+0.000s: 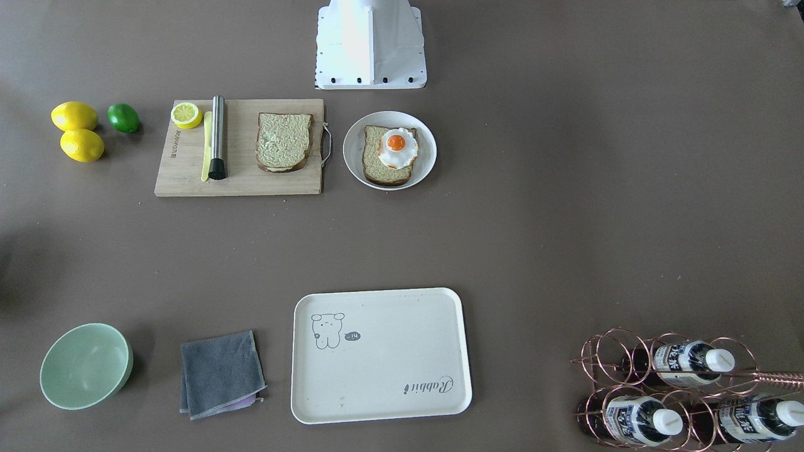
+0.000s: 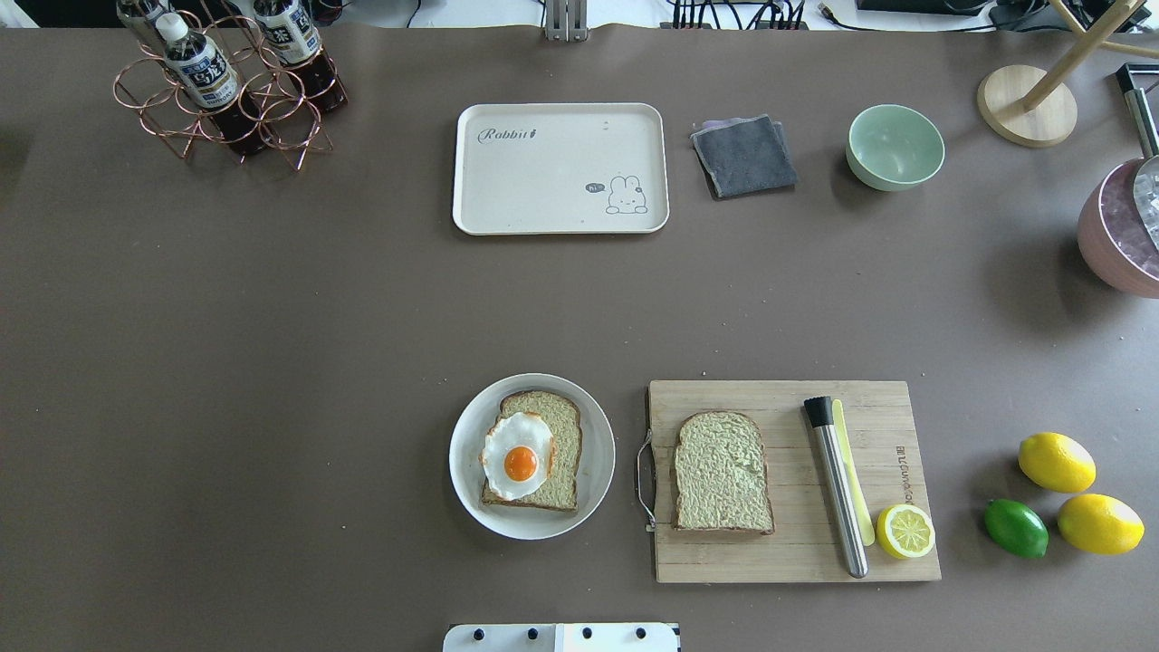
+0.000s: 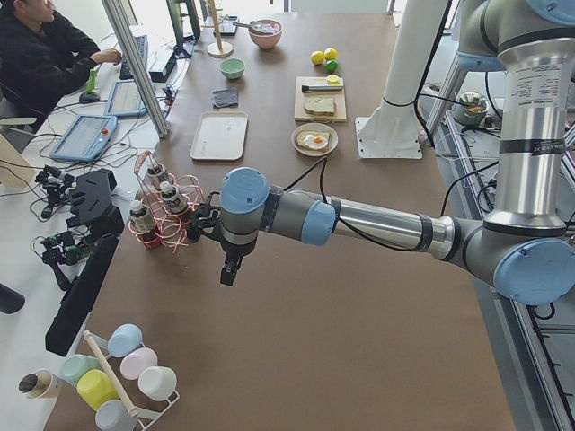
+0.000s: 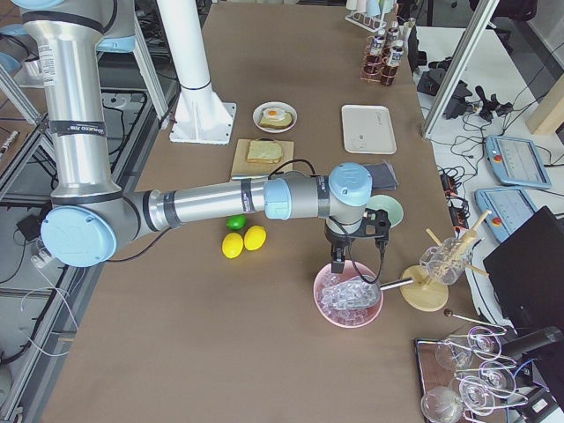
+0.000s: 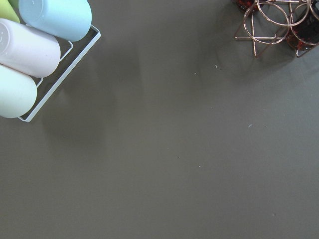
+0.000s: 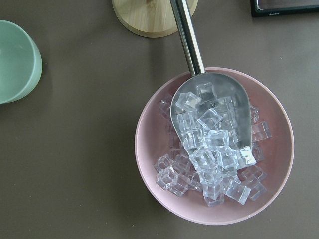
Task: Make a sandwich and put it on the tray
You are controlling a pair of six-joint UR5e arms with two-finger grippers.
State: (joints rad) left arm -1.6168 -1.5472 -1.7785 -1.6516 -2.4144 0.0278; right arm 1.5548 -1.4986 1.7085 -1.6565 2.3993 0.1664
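Judging by the layout, you are near the start: the fried egg already lies on one bread slice on the plate, but the second slice sits alone on the cutting board beside it. Capping and carrying to the tray, well apart across the table, remain. Your left gripper hangs near the bottle rack, and your right gripper hangs over the pink ice bowl. Neither touches the food, and their opening cannot be told.
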